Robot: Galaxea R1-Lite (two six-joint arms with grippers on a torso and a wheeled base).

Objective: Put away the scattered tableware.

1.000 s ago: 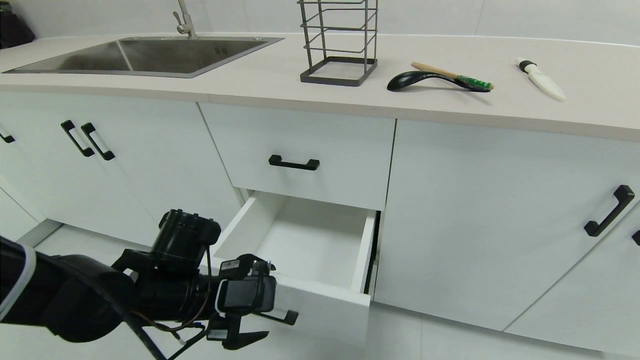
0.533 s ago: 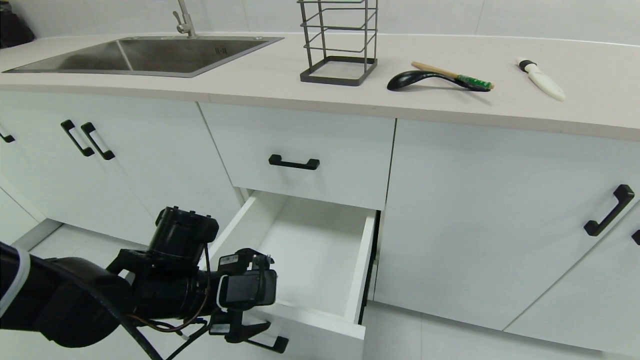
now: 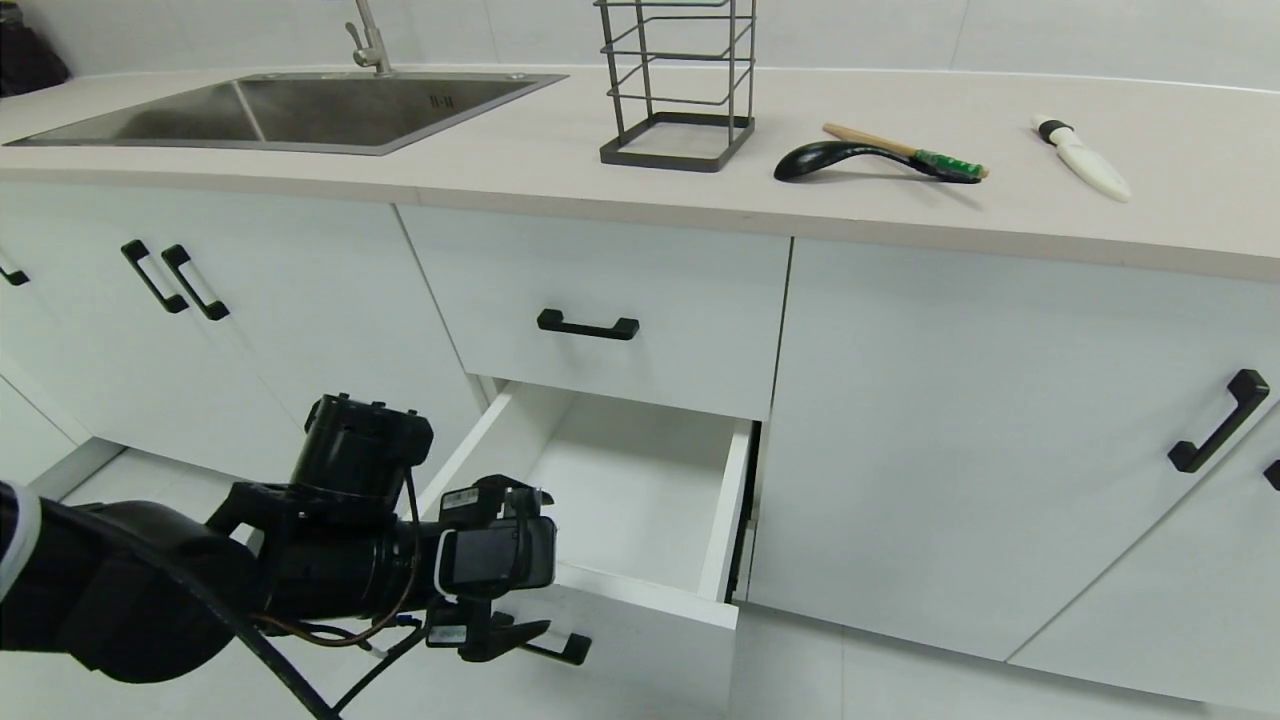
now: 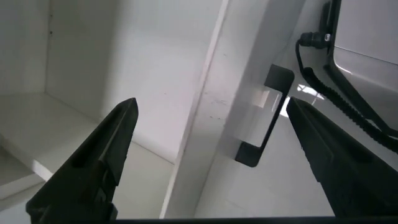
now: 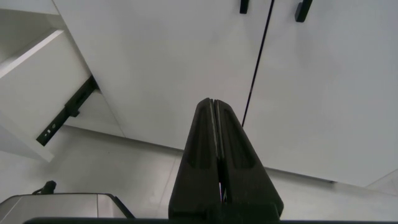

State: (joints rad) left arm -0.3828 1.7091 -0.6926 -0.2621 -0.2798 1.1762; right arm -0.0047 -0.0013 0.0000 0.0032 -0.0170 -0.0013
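Black spoon: a glossy black spoon (image 3: pixel 845 157) lies on the table (image 3: pixel 520 165) in the upper right of centre of the head view, bowl to the left, its handle arching to the right.
Wooden stick: a pale wooden stick (image 3: pixel 903 151) with a green patterned end lies just behind the black spoon, its green end touching the tip of the spoon's handle.
White knife: a white knife (image 3: pixel 1083 159) with a black band near its far end lies alone at the upper right, well apart from the spoon.
Lower drawer: the lower drawer (image 3: pixel 722 520) stands pulled out at the bottom centre, with white walls and a white floor. Its black drawer handle (image 3: pixel 563 651) shows on the front panel.
Left end effector: the left end effector (image 3: pixel 503 638) sits at the drawer front, bottom left of centre. In the left wrist view its two dark fingers (image 4: pixel 106 155) are spread wide, with the drawer handle (image 4: pixel 262 117) between them and touched by neither.
Right end effector: the right end effector (image 5: pixel 212 103) has its fingers pressed together on nothing, in front of white cabinet doors (image 5: pixel 186 56).
Wire rack: a dark wire rack (image 3: pixel 678 95) stands upright on the table, left of the spoon.
Sink: a steel sink (image 3: pixel 150 118) with a faucet (image 3: pixel 369 40) fills the upper left.
Upper drawer: closed, with a black bar handle (image 3: pixel 588 325).
Writing: a small dark mark (image 3: pixel 442 101) on the sink's inner wall is too small to read, and so is the pattern on the stick's green end.
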